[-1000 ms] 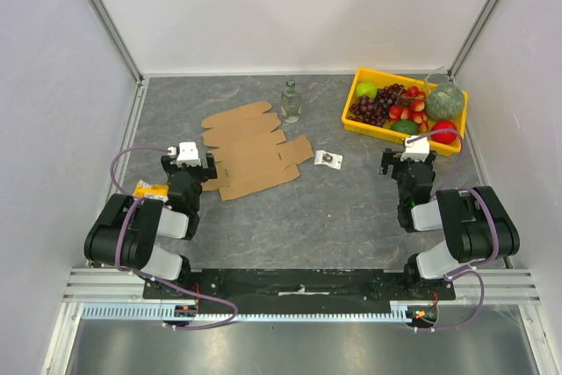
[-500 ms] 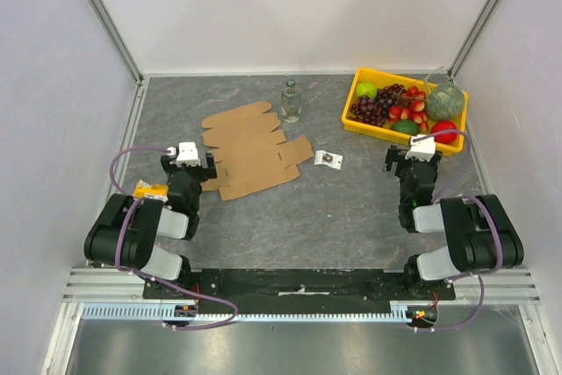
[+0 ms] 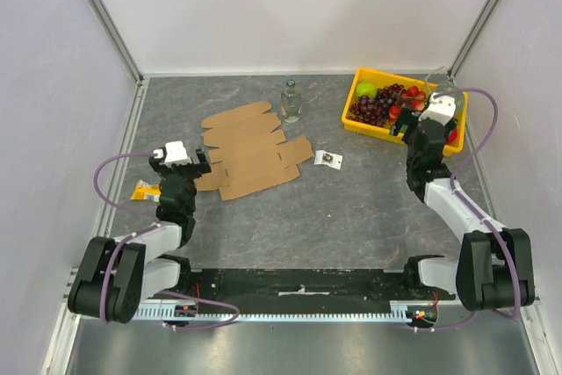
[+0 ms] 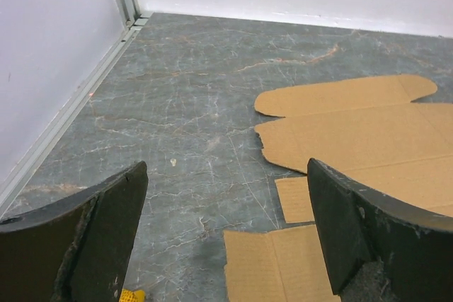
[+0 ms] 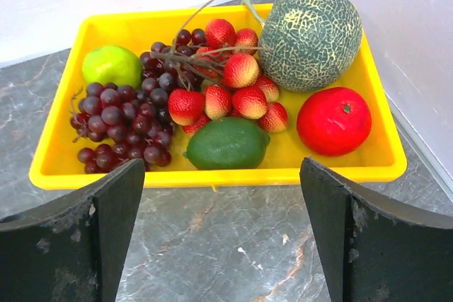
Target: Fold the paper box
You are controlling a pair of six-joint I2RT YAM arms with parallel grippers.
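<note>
One paper box, still a flat brown die-cut sheet, flaps and tabs spread out. It lies left of centre on the grey marbled table, with nothing gripping it.

Item 2: left gripper. Jaws are spread wide and hold nothing. It sits well above the table, pointing at the sheet's near-left edge, close to it but not touching. My left arm reaches forward from its base.

Item 3: glass bottle, upright, just beyond the sheet's far right corner. A small white packet lies to the sheet's right, apart from it. A yellow wrapper lies beside my left arm.

Item 4: yellow tray in the far right corner. It holds:
- one netted melon
- one red fruit
- one dark green fruit
- one lime-green fruit
- a bunch of dark grapes
- several strawberries (I cannot count them exactly)

Item 5: right gripper. Jaws are wide apart and empty. It faces the tray's front wall and stops short of it, with the arm stretched toward the far right.

Room: bare table shows between the sheet and the left wall rail. More shows between the white packet and the tray.
</note>
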